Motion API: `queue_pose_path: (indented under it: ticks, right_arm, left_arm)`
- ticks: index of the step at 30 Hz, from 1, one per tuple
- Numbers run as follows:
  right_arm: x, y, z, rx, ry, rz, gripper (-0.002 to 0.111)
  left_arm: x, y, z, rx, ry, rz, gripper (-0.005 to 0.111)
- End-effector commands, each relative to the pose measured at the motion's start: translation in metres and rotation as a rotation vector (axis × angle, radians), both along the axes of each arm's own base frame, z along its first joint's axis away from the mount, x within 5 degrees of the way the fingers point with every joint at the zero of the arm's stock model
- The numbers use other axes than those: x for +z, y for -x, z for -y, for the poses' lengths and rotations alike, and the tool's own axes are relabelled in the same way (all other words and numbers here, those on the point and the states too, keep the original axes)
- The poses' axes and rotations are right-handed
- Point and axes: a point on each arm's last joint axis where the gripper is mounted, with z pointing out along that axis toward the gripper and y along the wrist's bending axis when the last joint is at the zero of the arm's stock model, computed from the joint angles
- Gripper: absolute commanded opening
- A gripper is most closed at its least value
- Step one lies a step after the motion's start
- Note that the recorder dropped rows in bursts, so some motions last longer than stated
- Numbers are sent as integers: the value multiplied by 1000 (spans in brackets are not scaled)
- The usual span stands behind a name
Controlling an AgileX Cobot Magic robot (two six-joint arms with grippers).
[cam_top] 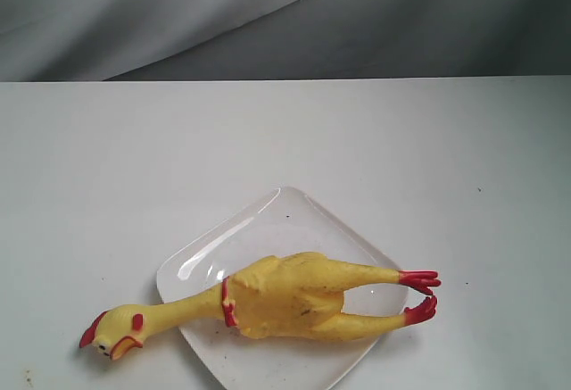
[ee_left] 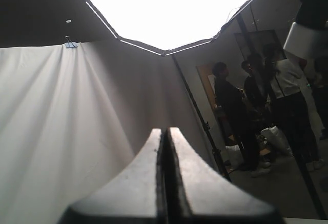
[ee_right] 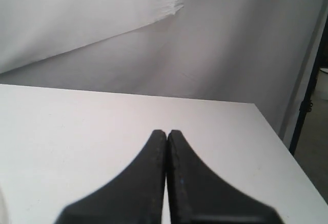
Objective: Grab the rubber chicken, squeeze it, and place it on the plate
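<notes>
On my exterior feed the rubber chicken (cam_top: 285, 296) lies lengthwise across the plate (cam_top: 268, 222), its yellow body resting on the plate's nearer half. The thin neck runs out over the plate's left corner, so the red-combed head sits on the white table (cam_top: 134, 158) just beyond that corner. The red feet poke out past the plate's right corner (whether they touch the table I cannot tell). The plate's far half is bare and glossy. Neither arm shows in this feed. From the wrist cameras, the left gripper (ee_left: 166, 131) has its two dark fingers pressed together with nothing between them, and it points up toward a bright light panel (ee_left: 169, 3), with people (ee_left: 233, 106) standing off to one side. The right gripper (ee_right: 166, 133) is likewise closed tight on nothing, above bare tabletop.
</notes>
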Motion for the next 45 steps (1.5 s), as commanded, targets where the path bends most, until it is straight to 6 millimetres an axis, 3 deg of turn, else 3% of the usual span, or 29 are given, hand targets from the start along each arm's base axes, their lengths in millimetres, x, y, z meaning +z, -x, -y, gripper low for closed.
queue_pose_path:
  ticks: [1, 10, 14, 45]
  right_arm:
    - [-13, -3, -1, 6, -24, 6, 0]
    - [-23, -4, -1, 10, -31, -34, 0]
    - [-34, -2, 0, 4, 3, -164, 0]
    - [-34, -2, -1, 7, 4, -163, 0]
  left_arm:
    - [-1, 0, 0, -4, 12, -8, 0]
    - [-1, 0, 0, -4, 12, -8, 0]
    - [-1, 0, 0, -4, 12, -8, 0]
    - [-1, -1, 1, 23, 12, -8, 0]
